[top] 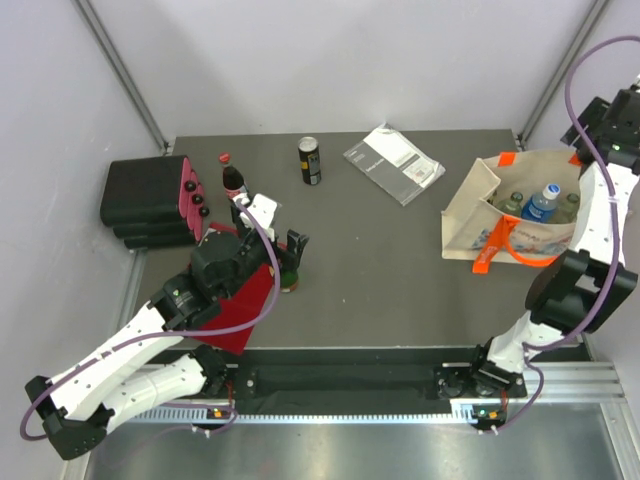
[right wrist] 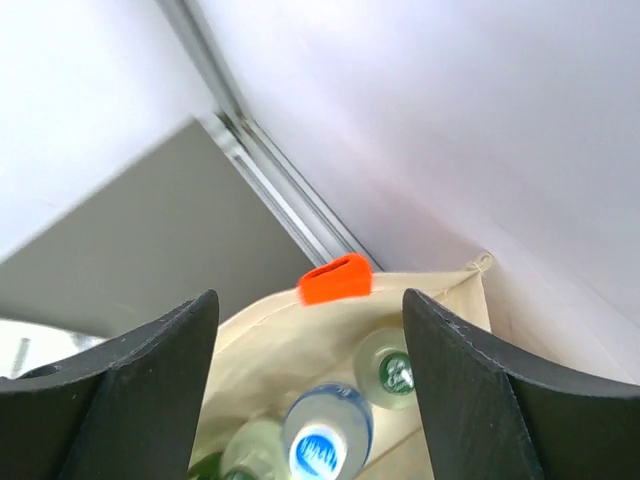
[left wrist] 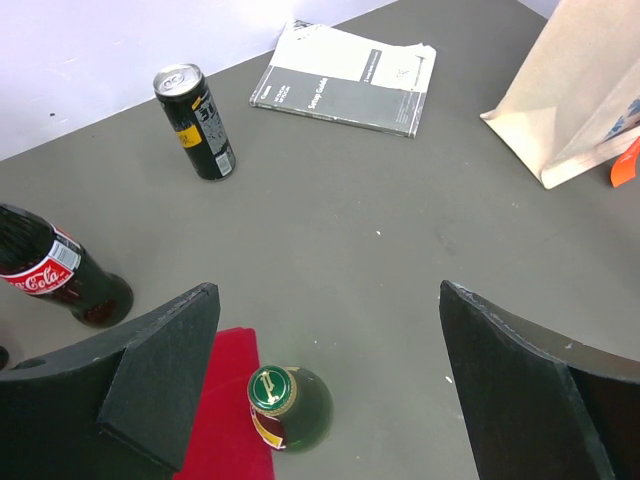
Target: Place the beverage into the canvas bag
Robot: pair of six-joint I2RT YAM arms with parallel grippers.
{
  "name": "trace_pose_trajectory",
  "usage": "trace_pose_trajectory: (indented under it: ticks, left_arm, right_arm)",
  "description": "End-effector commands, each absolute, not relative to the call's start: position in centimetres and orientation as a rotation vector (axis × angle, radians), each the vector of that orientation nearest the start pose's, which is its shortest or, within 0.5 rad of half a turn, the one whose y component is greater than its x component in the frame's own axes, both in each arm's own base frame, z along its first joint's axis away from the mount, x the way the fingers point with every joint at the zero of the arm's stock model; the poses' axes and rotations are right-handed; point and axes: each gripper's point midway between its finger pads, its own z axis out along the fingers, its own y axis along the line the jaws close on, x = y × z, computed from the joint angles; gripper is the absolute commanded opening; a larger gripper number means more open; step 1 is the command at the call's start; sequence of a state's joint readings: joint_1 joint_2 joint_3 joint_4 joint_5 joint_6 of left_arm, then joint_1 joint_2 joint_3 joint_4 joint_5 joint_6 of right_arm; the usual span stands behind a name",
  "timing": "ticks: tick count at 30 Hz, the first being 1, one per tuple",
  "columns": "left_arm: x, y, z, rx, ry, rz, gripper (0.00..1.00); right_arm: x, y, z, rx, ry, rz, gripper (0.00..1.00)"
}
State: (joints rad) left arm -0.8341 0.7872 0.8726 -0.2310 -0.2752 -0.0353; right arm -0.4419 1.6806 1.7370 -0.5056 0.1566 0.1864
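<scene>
The left gripper (left wrist: 325,300) stands wide open and holds nothing. In its wrist view the two dark fingers (left wrist: 165,375) are at the left and right edges of the frame, and between them, low in the frame, is the beverage (left wrist: 288,408), a green glass bottle with a green and gold cap. The bottle is upright. Its long axis is vertical and the cap points up toward the camera. It is nearer to the finger at frame left, and no finger touches it. It stands at the edge of a flat red sheet (left wrist: 225,420).

In the top view the beverage (top: 289,275) is left of centre, well apart from the canvas bag (top: 470,215) at the right side. The bag stands open with bottles inside, one with a blue cap (top: 543,200).

The right gripper (right wrist: 305,300) is also wide open and empty, and it hangs over the bag's mouth, near an orange handle (right wrist: 335,278).

Further back on the table are a cola bottle (left wrist: 50,270), a black can (left wrist: 195,122) and a grey booklet (left wrist: 345,80).
</scene>
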Motion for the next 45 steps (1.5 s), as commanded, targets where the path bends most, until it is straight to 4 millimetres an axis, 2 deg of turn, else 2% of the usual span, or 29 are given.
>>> trace_pose_trajectory:
  ticks: [1,3,4,5,6,7,8,9,10,11,12,13,15,16,18,19,21,22,23,24,25,26,27,28,29,32,34,38,45]
  left_arm:
    - [24.2,-19.6,31.6,0.452,1.614,-0.416,0.95]
    - [24.3,-19.6,31.5,0.451,1.616,-0.412,0.95]
    - [24.3,-19.6,31.5,0.453,1.617,-0.411,0.95]
    - [24.4,-19.6,31.4,0.452,1.62,-0.407,0.95]
    - [24.4,-19.6,31.5,0.448,1.617,-0.409,0.95]
    - [24.3,-19.6,31.6,0.447,1.617,-0.416,0.95]
    - [24.3,-19.6,31.6,0.445,1.616,-0.418,0.95]
    - [24.3,-19.6,31.7,0.441,1.611,-0.419,0.95]
    - [24.3,-19.4,31.8,0.437,1.61,-0.416,0.95]
    - [24.2,-19.3,31.9,0.429,1.606,-0.416,0.95]
    - [24.4,-19.1,31.9,0.415,1.605,-0.404,0.94]
    - [24.5,-18.9,32.0,0.409,1.602,-0.395,0.94]
    - [24.7,-18.3,32.1,0.381,1.601,-0.369,0.93]
    - [24.7,-18.1,32.2,0.368,1.598,-0.363,0.92]
    - [24.7,-17.3,32.7,0.333,1.584,-0.346,0.92]
    - [24.8,-16.9,32.7,0.313,1.576,-0.337,0.92]
    - [25.0,-15.4,33.4,0.234,1.556,-0.297,0.92]
    - [25.1,-14.6,33.5,0.199,1.55,-0.276,0.92]
    - [25.0,-13.8,34.1,0.148,1.532,-0.267,0.92]
    - [25.2,-13.0,34.1,0.106,1.532,-0.239,0.92]
    - [25.3,-11.6,34.3,0.038,1.526,-0.188,0.92]
    - [25.2,-10.5,34.6,-0.018,1.51,-0.165,0.92]
    - [25.1,-9.6,34.7,-0.057,1.504,-0.139,0.93]
    - [25.1,-8.2,34.7,-0.121,1.498,-0.091,0.93]
    - [24.9,-7.5,34.8,-0.149,1.489,-0.079,0.93]
    - [24.4,-6.1,35.2,-0.219,1.464,-0.062,0.94]
    - [24.2,-5.7,35.4,-0.235,1.446,-0.07,0.94]
    - [24.1,-5.6,35.5,-0.238,1.438,-0.076,0.95]
    - [24.2,-6.2,35.4,-0.211,1.445,-0.088,0.95]
  right_arm:
    - [42.3,-18.1,39.3,0.59,1.742,-0.212,0.74]
    - [41.7,-15.1,41.7,0.51,1.685,-0.164,0.74]
    - [42.4,-12.0,40.4,0.444,1.713,-0.115,0.74]
    - [42.6,-10.3,41.2,0.401,1.672,-0.098,0.74]
    - [41.7,-8.3,42.4,0.36,1.627,-0.076,0.74]
    - [42.0,-4.3,39.7,0.291,1.675,-0.016,0.74]
    - [41.8,-2.5,39.3,0.254,1.663,0.005,0.74]
    - [41.0,0.1,41.3,0.199,1.573,0.064,0.74]
    - [40.7,3.8,38.3,0.128,1.619,0.136,0.74]
    - [40.3,5.6,38.0,0.096,1.602,0.18,0.74]
    - [39.6,7.3,38.9,0.073,1.545,0.237,0.74]
    - [38.9,10.6,36.9,0.005,1.568,0.301,0.74]
    - [38.1,14.1,36.7,-0.083,1.52,0.361,0.74]
    - [36.8,17.8,34.5,-0.191,1.542,0.426,0.74]
    - [35.7,21.8,32.5,-0.335,1.531,0.475,0.74]
    - [33.8,25.3,31.7,-0.431,1.498,0.559,0.74]
    - [32.3,28.9,29.8,-0.548,1.478,0.615,0.74]
    - [30.3,31.7,29.9,-0.612,1.423,0.687,0.74]
    - [29.8,33.5,28.4,-0.662,1.426,0.709,0.74]
    - [29.1,34.8,28.0,-0.698,1.408,0.734,0.74]
    - [27.2,37.1,28.6,-0.743,1.347,0.807,0.74]
    - [26.8,38.6,27.0,-0.781,1.359,0.828,0.74]
    - [26.4,39.7,27.1,-0.794,1.337,0.851,0.74]
    - [25.0,41.2,26.7,-0.84,1.316,0.9,0.74]
    - [24.8,42.4,25.9,-0.855,1.302,0.918,0.74]
    - [23.8,44.8,24.7,-0.911,1.272,0.921,0.74]
    - [23.2,46.1,24.7,-0.929,1.259,0.929,0.74]
    - [23.8,47.9,22.6,-0.964,1.293,0.844,0.74]
    - [25.7,49.2,21.3,-0.93,1.327,0.743,0.73]
